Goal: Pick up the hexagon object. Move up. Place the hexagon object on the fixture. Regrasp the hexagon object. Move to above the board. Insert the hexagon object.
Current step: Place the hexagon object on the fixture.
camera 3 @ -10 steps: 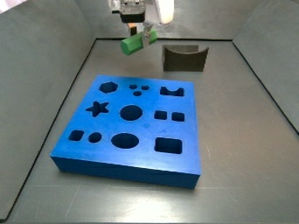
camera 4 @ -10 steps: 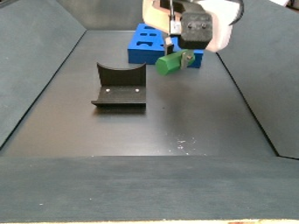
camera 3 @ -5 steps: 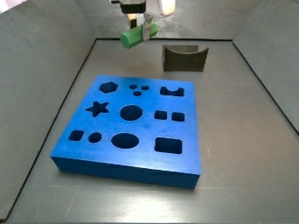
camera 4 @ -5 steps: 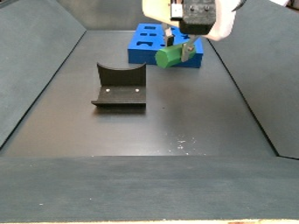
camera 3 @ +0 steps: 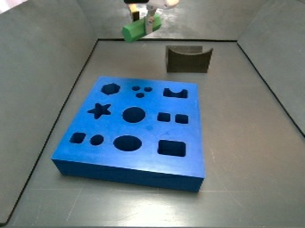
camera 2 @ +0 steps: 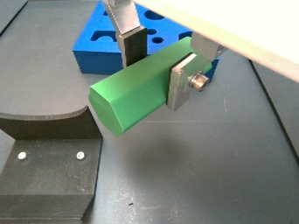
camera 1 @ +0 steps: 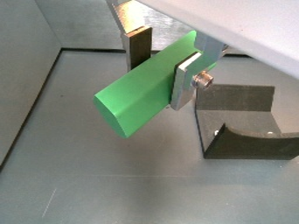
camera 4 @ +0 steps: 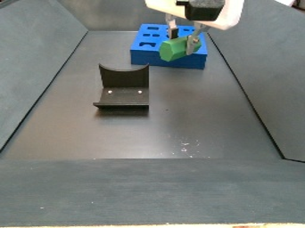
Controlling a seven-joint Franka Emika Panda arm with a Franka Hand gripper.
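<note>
Fingers (camera 1: 186,74) clamp the hexagon object (camera 1: 146,83), raised high; lower it level into the fixture's (camera 3: 187,60) notch, at four o'clock.

Gripper (camera 1: 162,61) raised high, well above the floor and off to one side of the fixture (camera 1: 243,122). Both silver fingers (camera 2: 184,80) clamp the hexagon object (camera 2: 138,91) crosswise, bar tilted.

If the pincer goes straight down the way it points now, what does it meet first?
Probably the bare floor. The pincer, holding the green bar, hangs beside the dark fixture, not over it, though depth is unclear.
</note>
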